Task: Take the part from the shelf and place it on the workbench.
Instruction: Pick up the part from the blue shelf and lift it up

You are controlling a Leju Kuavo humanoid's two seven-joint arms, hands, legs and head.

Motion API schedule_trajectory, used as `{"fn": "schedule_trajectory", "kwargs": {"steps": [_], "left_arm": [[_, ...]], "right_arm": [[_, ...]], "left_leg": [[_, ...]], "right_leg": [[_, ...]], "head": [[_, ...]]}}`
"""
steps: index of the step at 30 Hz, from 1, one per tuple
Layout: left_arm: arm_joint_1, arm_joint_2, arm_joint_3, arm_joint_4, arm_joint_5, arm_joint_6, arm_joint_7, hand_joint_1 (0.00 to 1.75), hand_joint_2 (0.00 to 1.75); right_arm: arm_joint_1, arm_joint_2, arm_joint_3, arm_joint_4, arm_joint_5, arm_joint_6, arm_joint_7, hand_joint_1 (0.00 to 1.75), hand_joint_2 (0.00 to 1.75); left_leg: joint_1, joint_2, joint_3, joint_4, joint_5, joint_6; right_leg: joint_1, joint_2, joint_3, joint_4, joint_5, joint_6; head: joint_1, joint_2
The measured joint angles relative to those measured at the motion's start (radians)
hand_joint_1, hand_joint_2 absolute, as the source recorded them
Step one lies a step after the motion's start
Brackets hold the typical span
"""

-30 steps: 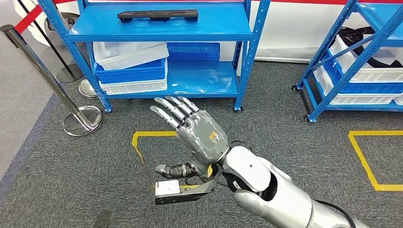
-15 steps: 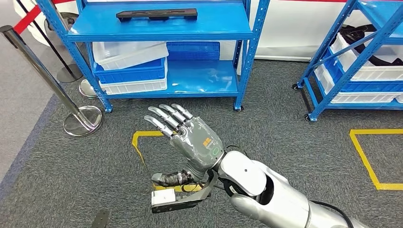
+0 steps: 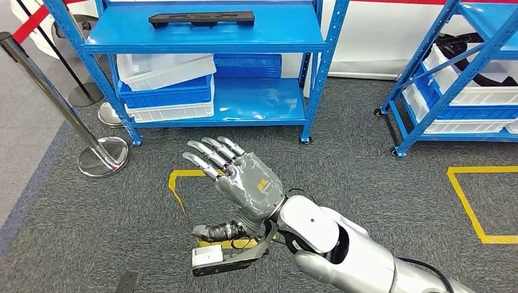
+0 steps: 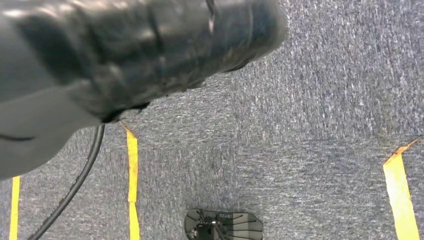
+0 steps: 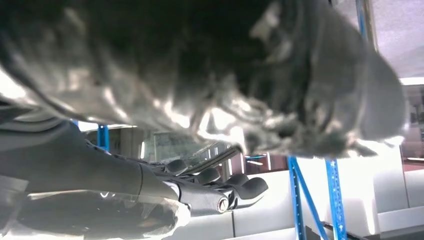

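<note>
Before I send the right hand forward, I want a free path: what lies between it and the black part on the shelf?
In the head view, grey carpet, the bins on the lower level and the blue shelf's front edge separate the right hand from the black part.

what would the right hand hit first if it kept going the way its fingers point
Probably the white bins on the blue shelf's lower level; the right hand is open, fingers aimed up-left over carpet. Depth is unclear.
</note>
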Motion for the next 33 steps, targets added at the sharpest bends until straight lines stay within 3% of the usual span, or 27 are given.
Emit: {"fn": "schedule_trajectory", "kwargs": {"steps": [2,4,6,7,8,10,11,13,17,18,20,22,23,24,25,27,31,33], "left_arm": [[0.0,-0.001,0.0,0.0,0.0,0.0,0.0,0.0,0.0],[-0.002,-0.001,0.0,0.0,0.0,0.0,0.0,0.0,0.0],[-0.002,-0.001,0.0,0.0,0.0,0.0,0.002,0.0,0.0],[-0.002,-0.001,0.0,0.0,0.001,0.0,0.002,0.0,0.0],[-0.002,-0.001,0.0,0.0,0.001,0.0,0.002,0.0,0.0],[-0.002,-0.001,0.0,0.0,0.001,0.0,0.002,0.0,0.0],[-0.002,-0.002,0.0,0.0,0.001,0.0,0.002,0.0,0.0],[-0.003,-0.003,0.0,0.0,0.003,0.001,0.004,0.0,0.0],[-0.004,-0.003,0.0,0.0,0.008,0.002,0.009,0.0,0.0],[-0.005,-0.002,0.0,0.0,0.009,0.002,0.01,0.0,0.0],[-0.004,-0.002,0.0,0.0,0.012,0.002,0.012,0.0,0.0],[-0.001,-0.001,0.0,0.0,0.013,0.003,0.013,0.0,0.0],[0.0,-0.001,0.0,0.0,0.013,0.002,0.014,0.0,0.0],[0.0,-0.001,0.0,0.0,0.013,0.003,0.014,0.0,0.0],[0.0,0.0,0.0,0.0,0.013,0.003,0.014,0.0,0.0],[-0.002,0.0,0.0,0.0,0.013,0.003,0.014,0.0,0.0],[-0.001,0.0,0.0,0.0,0.014,0.003,0.014,0.0,0.0],[-0.002,0.0,0.0,0.0,0.014,0.002,0.015,0.0,0.0]], "right_arm": [[0.0,0.0,0.0,0.0,0.0,0.0,0.0,0.0,0.0],[0.0,0.0,0.0,0.001,0.0,0.001,0.0,0.0,0.0],[0.002,0.0,0.0,0.004,0.0,0.001,0.001,0.0,0.87],[0.003,0.0,0.0,0.005,0.001,0.002,0.001,0.0,1.31],[0.004,0.0,0.0,0.007,0.001,0.002,0.003,0.0,1.75],[0.003,0.0,0.0,0.008,0.005,0.002,0.006,0.0,1.75],[0.002,0.0,0.0,0.008,0.009,0.001,0.011,0.0,1.75],[0.001,0.0,0.0,0.01,0.023,-0.001,0.032,0.0,1.75],[-0.001,0.0,-0.009,0.02,0.049,-0.009,0.092,0.0,1.75],[-0.002,0.0,-0.012,0.023,0.051,-0.01,0.1,0.0,1.75],[-0.003,0.0,-0.017,0.033,0.05,-0.011,0.109,0.0,1.75],[-0.002,0.0,-0.018,0.043,0.049,-0.011,0.111,0.0,1.75],[-0.001,0.0,-0.018,0.047,0.049,-0.012,0.111,0.0,1.75],[-0.001,0.0,-0.019,0.051,0.049,-0.012,0.111,0.0,1.75],[0.0,0.0,-0.02,0.054,0.049,-0.012,0.111,0.0,1.75],[-0.001,0.0,-0.024,0.058,0.049,-0.012,0.111,0.0,1.75],[-0.002,0.0,-0.028,0.066,0.049,-0.013,0.112,0.0,1.75],[-0.003,0.0,-0.031,0.068,0.048,-0.013,0.115,0.0,1.75]], "left_leg": [[0.0,0.0,0.008,-0.004,-0.002,0.012],[-0.002,0.0,0.013,-0.006,-0.005,0.022],[-0.007,0.0,0.015,-0.006,-0.008,0.028],[-0.01,0.0,0.017,-0.006,-0.01,0.03],[-0.013,-0.001,0.021,-0.005,-0.012,0.031],[-0.016,-0.003,0.03,-0.006,-0.018,0.03],[-0.019,-0.004,0.033,-0.005,-0.021,0.028],[-0.02,-0.005,0.034,-0.006,-0.025,0.021],[-0.02,-0.001,0.03,0.013,-0.042,0.0],[-0.02,0.0,0.012,0.051,-0.062,-0.005],[-0.015,0.001,-0.054,0.173,-0.115,-0.013],[-0.011,0.002,-0.109,0.258,-0.13,-0.02],[-0.008,0.002,-0.112,0.249,-0.109,-0.023],[-0.005,0.002,-0.095,0.203,-0.073,-0.025],[-0.003,0.004,-0.066,0.133,-0.033,-0.027],[-0.005,0.004,-0.012,0.022,0.008,-0.021],[-0.008,0.002,0.009,-0.007,0.001,0.007],[-0.005,0.002,0.02,-0.014,-0.001,0.019]], "right_leg": [[-0.003,0.0,-0.012,0.033,-0.021,0.009],[-0.005,0.0,-0.066,0.139,-0.07,0.013],[-0.004,0.0,-0.136,0.255,-0.105,0.012],[-0.004,0.0,-0.153,0.274,-0.098,0.009],[-0.002,0.0,-0.151,0.256,-0.073,0.003],[0.006,0.0,-0.103,0.137,0.003,-0.014],[0.01,0.0,-0.075,0.076,0.027,-0.023],[0.017,-0.001,-0.044,0.014,0.038,-0.033],[0.008,0.0,-0.025,-0.011,0.038,-0.041],[0.005,0.0,-0.019,-0.016,0.038,-0.044],[0.004,-0.001,-0.014,-0.018,0.035,-0.05],[0.004,-0.001,-0.011,-0.017,0.029,-0.051],[0.004,0.0,-0.008,-0.016,0.026,-0.049],[0.003,0.0,-0.004,-0.013,0.022,-0.047],[0.002,0.001,0.0,-0.009,0.016,-0.043],[0.004,0.002,0.003,0.0,0.003,-0.031],[0.004,0.002,0.008,0.005,-0.01,-0.01],[0.003,0.001,-0.012,0.051,-0.036,0.001]], "head": [[0.001,0.0],[0.003,0.0],[0.003,0.0],[0.003,0.0],[0.003,0.0],[0.003,0.0],[0.003,0.0],[0.002,0.0],[0.001,0.0],[0.0,0.0],[0.0,0.0],[0.0,0.0],[0.0,0.0],[0.0,0.0],[0.0,0.0],[-0.001,0.0],[-0.002,0.0],[0.001,0.0]]}}
